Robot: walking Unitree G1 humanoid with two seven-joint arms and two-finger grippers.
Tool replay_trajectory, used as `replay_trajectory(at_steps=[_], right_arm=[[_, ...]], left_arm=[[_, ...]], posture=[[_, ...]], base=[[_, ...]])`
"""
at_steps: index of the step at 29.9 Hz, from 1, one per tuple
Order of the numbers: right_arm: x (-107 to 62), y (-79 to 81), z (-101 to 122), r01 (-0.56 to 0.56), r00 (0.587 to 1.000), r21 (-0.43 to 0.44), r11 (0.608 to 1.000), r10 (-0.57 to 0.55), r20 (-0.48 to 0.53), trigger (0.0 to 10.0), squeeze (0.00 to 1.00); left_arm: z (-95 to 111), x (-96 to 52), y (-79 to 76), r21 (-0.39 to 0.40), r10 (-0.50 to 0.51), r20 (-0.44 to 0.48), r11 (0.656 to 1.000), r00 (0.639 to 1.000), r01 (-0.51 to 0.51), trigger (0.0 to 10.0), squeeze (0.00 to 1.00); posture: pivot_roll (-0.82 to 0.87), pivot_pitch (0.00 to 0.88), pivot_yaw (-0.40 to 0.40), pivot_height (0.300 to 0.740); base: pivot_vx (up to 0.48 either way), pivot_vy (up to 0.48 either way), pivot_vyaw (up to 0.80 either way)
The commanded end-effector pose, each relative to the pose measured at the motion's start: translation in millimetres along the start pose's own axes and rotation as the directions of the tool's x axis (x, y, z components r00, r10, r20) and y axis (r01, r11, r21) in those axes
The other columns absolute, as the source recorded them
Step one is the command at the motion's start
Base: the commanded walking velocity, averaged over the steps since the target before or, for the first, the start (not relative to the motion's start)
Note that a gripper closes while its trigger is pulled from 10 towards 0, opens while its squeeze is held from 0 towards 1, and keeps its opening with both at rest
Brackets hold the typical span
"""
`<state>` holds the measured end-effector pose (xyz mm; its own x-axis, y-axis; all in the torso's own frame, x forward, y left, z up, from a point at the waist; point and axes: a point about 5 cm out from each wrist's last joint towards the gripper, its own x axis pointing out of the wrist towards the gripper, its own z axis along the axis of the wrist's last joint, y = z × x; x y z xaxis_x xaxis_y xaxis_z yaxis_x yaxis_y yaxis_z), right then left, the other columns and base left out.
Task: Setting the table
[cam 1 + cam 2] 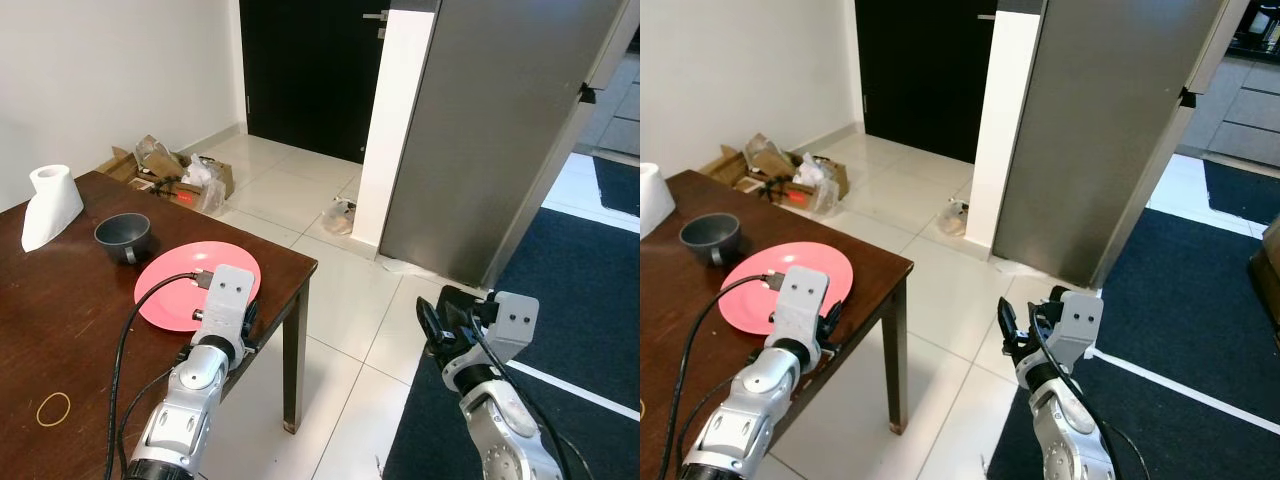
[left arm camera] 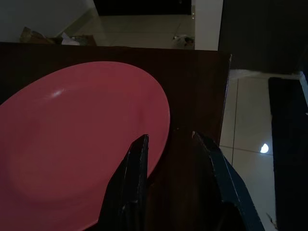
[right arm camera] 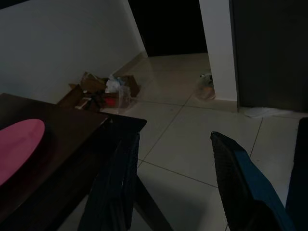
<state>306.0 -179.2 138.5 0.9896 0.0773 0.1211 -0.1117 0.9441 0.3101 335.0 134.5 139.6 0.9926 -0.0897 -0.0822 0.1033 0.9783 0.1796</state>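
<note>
A pink plate (image 1: pixel 178 275) lies flat on the dark wooden table (image 1: pixel 60 330), near its right corner. My left gripper (image 2: pixel 168 139) hovers open just past the plate's near right rim, its black fingers (image 2: pixel 137 163) apart with nothing between them. A dark grey cup (image 1: pixel 122 236) stands behind the plate, to its left. A white paper roll (image 1: pixel 52 202) sits further back left. My right gripper (image 3: pixel 173 139) is open over the tiled floor, off the table's right side, holding nothing.
A yellow rubber band (image 1: pixel 53 407) lies on the table's near left. Cardboard boxes and bags (image 1: pixel 165 172) clutter the floor by the wall. A plastic bag (image 1: pixel 340 215) sits by a white pillar. A grey panel (image 1: pixel 490 130) and dark carpet (image 1: pixel 580 300) are on the right.
</note>
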Motion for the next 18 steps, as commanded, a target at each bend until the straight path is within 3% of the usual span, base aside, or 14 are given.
replay_trajectory(at_steps=[1, 3, 7, 8, 10, 11, 12, 13, 15, 18], right_arm=[[-1.9, -0.6, -1.3, -0.009, 1.000, -0.024, 1.000, 0.008, -0.013, 10.0, 0.00], [-1.7, 0.3, -0.9, -0.016, 1.000, -0.033, 0.999, 0.016, -0.013, 10.0, 0.00], [-0.8, 13.6, 1.7, -0.102, 0.995, -0.082, 0.991, 0.101, -0.018, 10.0, 0.00], [-0.4, 19.9, 3.4, -0.136, 0.991, -0.086, 0.987, 0.135, -0.016, 10.0, 0.00], [-0.3, 24.3, 4.7, -0.158, 0.987, -0.087, 0.984, 0.157, -0.015, 10.0, 0.00], [0.2, 31.4, 6.9, -0.190, 0.982, -0.082, 0.978, 0.189, -0.011, 10.0, 0.00], [0.2, 31.4, 6.9, -0.190, 0.982, -0.082, 0.978, 0.189, -0.011, 10.0, 0.00], [1.5, 39.9, 9.2, -0.224, 0.974, -0.076, 0.972, 0.225, -0.005, 10.0, 0.00], [5.7, 54.2, 12.5, -0.278, 0.960, -0.056, 0.959, 0.279, 0.007, 10.0, 0.00], [12.3, 64.2, 15.1, -0.306, 0.951, -0.048, 0.951, 0.307, 0.019, 10.0, 0.00]], left_arm=[[-7.3, -0.5, 1.1, -0.027, 0.001, -0.041, 1.000, 0.999, -0.002, 10.0, 0.00], [-7.1, 0.0, 3.3, -0.039, 0.007, -0.045, 0.999, 0.999, -0.009, 10.0, 0.00], [-1.0, 8.1, 32.8, -0.110, 0.092, -0.069, 0.989, 0.993, -0.100, 10.0, 0.00], [1.2, 10.7, 43.8, -0.105, 0.119, -0.070, 0.986, 0.990, -0.126, 10.0, 0.00], [2.8, 12.2, 51.3, -0.101, 0.137, -0.070, 0.985, 0.988, -0.143, 10.0, 0.00], [3.7, 14.0, 63.2, -0.060, 0.160, -0.071, 0.985, 0.984, -0.165, 10.0, 0.01], [3.7, 14.0, 63.2, -0.060, 0.160, -0.071, 0.985, 0.984, -0.165, 10.0, 0.01], [4.2, 15.5, 76.7, -0.039, 0.176, -0.079, 0.983, 0.981, -0.179, 10.0, 1.00], [2.5, 17.2, 96.0, -0.021, 0.196, -0.110, 0.980, 0.974, -0.199, 10.0, 1.00], [-0.8, 19.7, 103.4, -0.069, 0.197, -0.150, 0.975, 0.969, -0.209, 10.0, 1.00]], posture=[[0.02, 0.051, 0.057, 0.740], [0.02, 0.051, 0.057, 0.740], [0.02, 0.058, 0.056, 0.740], [0.02, 0.065, 0.055, 0.740], [0.02, 0.067, 0.054, 0.740], [0.03, 0.076, 0.057, 0.740], [0.03, 0.076, 0.057, 0.740], [0.03, 0.085, 0.061, 0.740], [0.04, 0.098, 0.065, 0.740], [0.05, 0.122, 0.074, 0.740]], base=[[0.000, 0.000, 0.00], [0.000, 0.000, 0.00], [0.000, 0.000, 0.00], [0.000, 0.000, 0.00], [0.000, 0.000, 0.00], [0.000, 0.000, 0.00], [0.000, 0.000, 0.00], [0.000, 0.000, 0.00], [0.000, 0.000, 0.00], [0.000, 0.000, 0.00]])
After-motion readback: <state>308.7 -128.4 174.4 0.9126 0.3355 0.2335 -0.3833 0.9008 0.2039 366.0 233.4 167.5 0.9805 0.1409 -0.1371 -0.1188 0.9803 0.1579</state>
